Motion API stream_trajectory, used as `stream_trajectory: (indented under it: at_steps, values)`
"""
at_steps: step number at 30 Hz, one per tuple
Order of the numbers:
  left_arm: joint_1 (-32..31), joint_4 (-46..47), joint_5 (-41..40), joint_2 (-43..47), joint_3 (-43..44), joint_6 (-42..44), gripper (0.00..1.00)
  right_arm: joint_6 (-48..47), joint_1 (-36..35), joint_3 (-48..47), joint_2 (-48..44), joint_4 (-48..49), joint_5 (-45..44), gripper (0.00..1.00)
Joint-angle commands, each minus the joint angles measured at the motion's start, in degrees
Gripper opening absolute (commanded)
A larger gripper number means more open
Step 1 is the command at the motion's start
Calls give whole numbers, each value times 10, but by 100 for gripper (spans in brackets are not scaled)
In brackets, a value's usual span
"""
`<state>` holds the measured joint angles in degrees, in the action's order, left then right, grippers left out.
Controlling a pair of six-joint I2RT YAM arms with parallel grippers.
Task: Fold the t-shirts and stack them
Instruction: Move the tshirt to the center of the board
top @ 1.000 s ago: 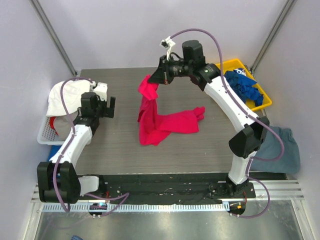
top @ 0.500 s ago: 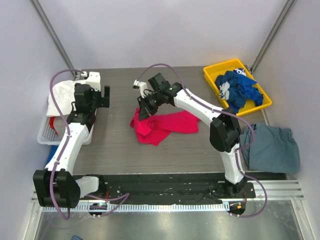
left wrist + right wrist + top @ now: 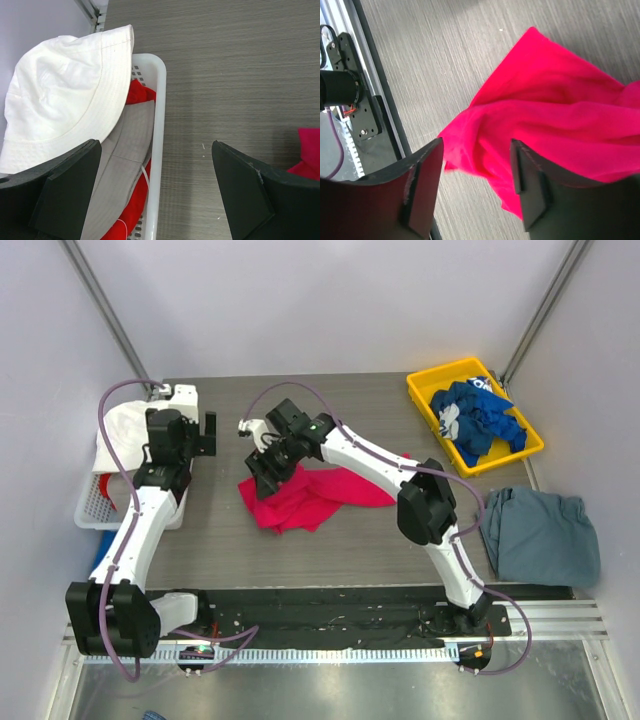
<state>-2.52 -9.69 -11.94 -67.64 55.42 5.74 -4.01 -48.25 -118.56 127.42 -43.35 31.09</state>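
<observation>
The bright pink-red t-shirt (image 3: 305,498) lies crumpled in the middle of the table. My right gripper (image 3: 258,475) hovers over its left end. In the right wrist view that gripper (image 3: 476,150) is open, and the pink cloth (image 3: 560,115) lies below and between the parted fingers. My left gripper (image 3: 208,433) is open at the table's left, apart from the shirt. In its own view it (image 3: 156,165) straddles the basket rim with nothing held. A slate grey-blue t-shirt (image 3: 540,535) lies at the right edge. Royal blue t-shirts (image 3: 478,420) are heaped in a yellow tray (image 3: 425,390).
A white basket (image 3: 160,125) at the left edge holds a white cloth, a grey cloth (image 3: 125,150) and something red (image 3: 137,92). The black base rail (image 3: 365,105) of the arms runs along the near edge of the table.
My right gripper carried the pink shirt's raised end down and to the left, then opened and let it go. The left gripper shifted slightly left and back.
</observation>
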Motion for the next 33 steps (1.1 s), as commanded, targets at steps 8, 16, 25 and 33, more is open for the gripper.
stream_trajectory:
  at_steps: [8, 16, 25, 33]
  values:
    - [-1, -38, 81, 12, 2, -14, 98, -39, -7, 56, -103, -19, -146, 68]
    - [-3, -114, 211, 34, -64, 74, 98, -58, 3, 243, -247, 62, -349, 68]
    - [-4, -86, 264, -63, -86, 82, 95, -69, 38, 323, -295, 86, -400, 67]
    - [-4, -55, 316, -147, -76, 61, 90, -72, 50, 334, -296, 86, -390, 66]
